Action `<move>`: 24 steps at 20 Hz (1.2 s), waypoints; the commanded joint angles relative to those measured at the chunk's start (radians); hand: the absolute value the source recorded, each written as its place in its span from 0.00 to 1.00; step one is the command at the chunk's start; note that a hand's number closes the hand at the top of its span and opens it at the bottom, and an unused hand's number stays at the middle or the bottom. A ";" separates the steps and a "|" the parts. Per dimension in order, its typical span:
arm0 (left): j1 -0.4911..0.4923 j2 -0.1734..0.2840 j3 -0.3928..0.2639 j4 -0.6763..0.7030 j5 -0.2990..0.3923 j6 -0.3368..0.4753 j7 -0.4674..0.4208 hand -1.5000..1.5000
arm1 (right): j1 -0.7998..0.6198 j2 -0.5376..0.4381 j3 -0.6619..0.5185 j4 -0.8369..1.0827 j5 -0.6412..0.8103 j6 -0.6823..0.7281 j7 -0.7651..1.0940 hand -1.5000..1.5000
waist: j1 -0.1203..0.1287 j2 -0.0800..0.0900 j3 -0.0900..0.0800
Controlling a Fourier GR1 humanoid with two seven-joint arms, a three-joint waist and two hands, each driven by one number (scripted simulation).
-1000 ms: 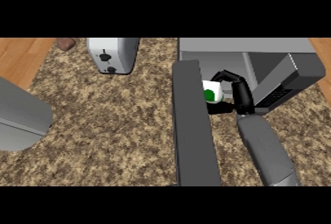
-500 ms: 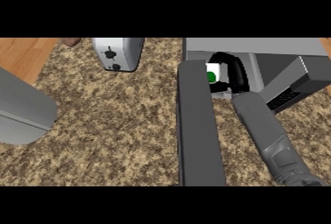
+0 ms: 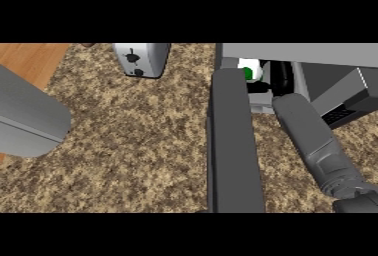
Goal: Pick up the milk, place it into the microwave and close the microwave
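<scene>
Milk (image 3: 250, 70), a white carton with a green patch, sits at the top of the view inside the opening of the microwave (image 3: 295, 52), just past the upper end of the open door.

Going from the left: a strip of wooden floor (image 3: 26, 57) shows at the upper left corner, beside the speckled brown granite counter (image 3: 133, 140) that fills most of the view. A large grey forearm (image 3: 26, 117) lies over the counter's left edge; no hand shows at its end. Further right, at the top, stands a silver toaster (image 3: 142, 58) with black knobs on its face. Right of centre the microwave door (image 3: 235, 145) runs as a long dark grey slab from the lower edge up to the oven. Right of that, the right forearm reaches up into the cavity, and the black right hand (image 3: 272, 82) sits just beside the carton with its fingers curled at it, seemingly touching it.
</scene>
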State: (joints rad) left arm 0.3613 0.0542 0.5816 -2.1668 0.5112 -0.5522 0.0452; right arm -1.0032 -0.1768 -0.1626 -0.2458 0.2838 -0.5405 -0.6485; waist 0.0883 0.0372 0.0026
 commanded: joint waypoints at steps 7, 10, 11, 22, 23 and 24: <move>-0.063 0.012 -0.035 0.029 -0.040 0.004 0.006 0.00 | -0.051 -0.088 0.010 0.082 0.061 -0.142 -0.046 1.00 | 0.035 0.027 0.003; -0.098 0.009 -0.049 0.062 -0.069 0.008 -0.006 0.00 | -0.071 -0.094 0.045 0.125 0.108 -0.201 -0.006 1.00 | 0.041 0.036 0.001; -0.070 0.018 -0.035 0.057 -0.034 0.002 0.010 0.00 | -0.041 -0.110 0.025 0.132 0.092 -0.223 -0.005 1.00 | 0.049 0.032 0.002; -0.137 0.033 -0.059 0.084 -0.121 0.020 0.006 0.00 | -0.071 -0.124 0.074 0.173 0.154 -0.279 0.081 0.00 | 0.052 0.039 0.005; -0.126 0.031 -0.057 0.101 -0.130 -0.004 -0.019 0.00 | -0.057 -0.091 0.063 0.159 0.142 -0.299 0.062 0.00 | 0.053 0.034 0.004; -0.143 0.036 -0.068 0.111 -0.128 0.000 -0.008 0.00 | -0.084 -0.115 0.078 0.171 0.158 -0.263 0.073 0.00 | 0.050 0.034 0.003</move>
State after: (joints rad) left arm 0.2414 0.0882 0.5324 -2.0766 0.4041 -0.5503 0.0381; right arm -1.0621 -0.2948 -0.0957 -0.0727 0.4296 -0.8384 -0.5597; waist 0.1398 0.0720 0.0061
